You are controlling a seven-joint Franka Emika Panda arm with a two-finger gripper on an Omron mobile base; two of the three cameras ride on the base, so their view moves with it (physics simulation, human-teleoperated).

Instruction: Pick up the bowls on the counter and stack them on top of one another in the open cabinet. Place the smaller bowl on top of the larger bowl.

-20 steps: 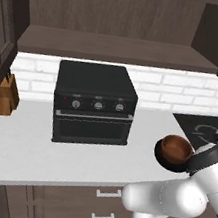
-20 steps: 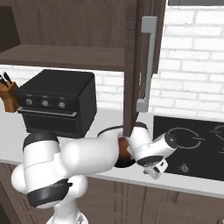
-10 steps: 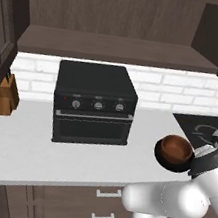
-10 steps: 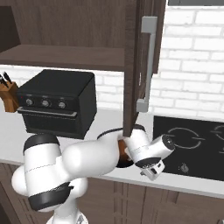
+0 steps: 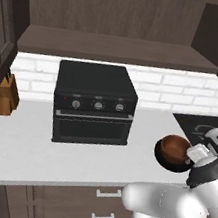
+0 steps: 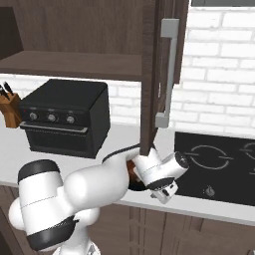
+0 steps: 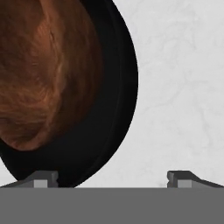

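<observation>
From the left base view, I saw the brown bowl (image 5: 175, 147) sitting inside the black bowl (image 5: 162, 157) on the white worktop (image 5: 22, 151), at its right end beside the stove (image 5: 207, 126). The arm's wrist hung just to the right of the pair. The black toaster oven (image 5: 94, 103) stood near the middle of the worktop, a knife block (image 5: 6, 95) at the far left, and the cabinet (image 5: 116, 49) ran above them with its shelf bare.

From the right base view, my arm reached across the worktop (image 6: 119, 137) toward the stove (image 6: 219, 167), the hand low over the bowls, which were mostly hidden behind it. A cabinet door (image 6: 157, 74) stood open, edge-on, just above the hand. The toaster oven (image 6: 64, 117) and knife block (image 6: 10, 104) sat to the left.

In the hand view, the brown bowl (image 7: 43, 74) nested in the black bowl (image 7: 111, 109), with bare worktop (image 7: 183, 87) beside them. The pincer (image 7: 111, 177) was spread wide, holding nothing, one fingertip (image 7: 41, 178) in line with the black bowl's rim and the other over the worktop.
</observation>
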